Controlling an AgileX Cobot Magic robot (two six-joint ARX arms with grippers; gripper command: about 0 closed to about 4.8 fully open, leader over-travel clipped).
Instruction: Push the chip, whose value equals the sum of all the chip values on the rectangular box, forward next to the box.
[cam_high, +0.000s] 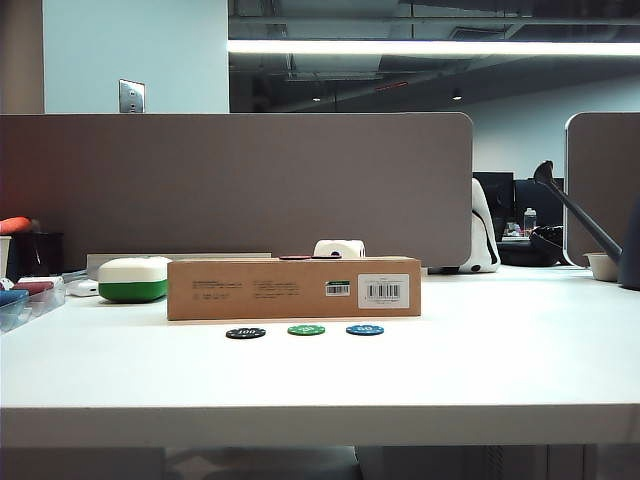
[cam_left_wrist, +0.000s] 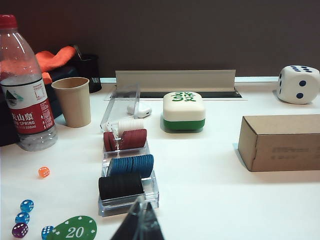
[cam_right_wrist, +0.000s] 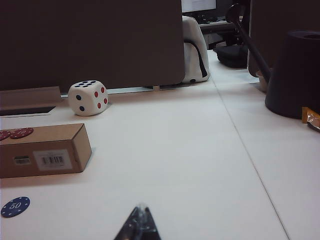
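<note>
Both claws clenched, left claw (cam_left_wrist: 141, 220), right claw (cam_right_wrist: 140, 220), red chips (cam_right_wrist: 15, 133) on box (cam_right_wrist: 42, 150) only by right wrist

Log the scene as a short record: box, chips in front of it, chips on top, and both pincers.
box: rectangular box, long side facing the exterior camera
front row: black chip marked 100, green chip, blue chip marked 50, each apart from the box
on box: red chips on the top face, values unreadable
left pincer: well above the table near the chip tray, shut, holding nothing
right pincer: above bare table to the right of the box, shut, holding nothing
task state: green chip not yet pushed
</note>
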